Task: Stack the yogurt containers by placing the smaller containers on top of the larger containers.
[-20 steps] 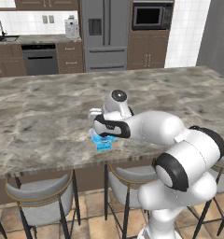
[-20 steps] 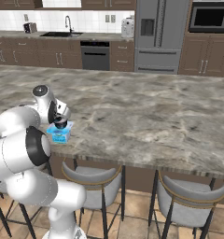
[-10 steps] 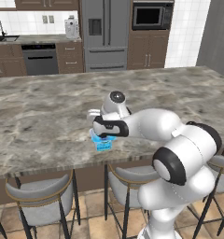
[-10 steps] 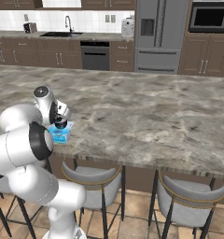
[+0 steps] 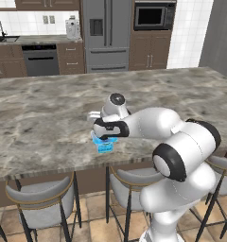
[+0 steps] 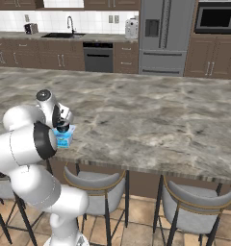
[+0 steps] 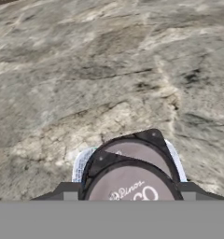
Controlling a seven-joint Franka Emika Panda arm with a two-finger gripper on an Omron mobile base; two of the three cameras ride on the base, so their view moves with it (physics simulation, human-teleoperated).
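On the grey-brown marbled stone worktop point(image 5: 44, 118), near its front edge, the translucent light-blue squarish tub point(image 5: 104, 144) is seen standing, and it serves here as the landmark. In the left base view the tool point(image 5: 107, 133) is held directly above that tub, at the end of the white arm that reaches across from the right. In the right base view the same tub point(image 6: 64, 138) lies just beside the arm's white shoulder, and a round dark cup point(image 6: 63, 127) is seen on top of it, under the tool point(image 6: 61, 126). In the hand view a round dark cup with a pale brownish printed lid point(image 7: 131, 183) is seen between the two dark fingertips point(image 7: 67, 190), with a second dark round rim point(image 7: 146, 140) just behind it and the pale blue edge of the tub point(image 7: 79, 164) showing to either side. The tool is spread fairly wide around the cup; whether the pads press on it or stand just clear cannot be told. It is judged that one small cup has been brought onto the tub, so that the stacking is well advanced. Whether the second rim is the tinier cup or part of the same stack cannot be decided, so what is left is uncertain: the release and withdrawal at least.
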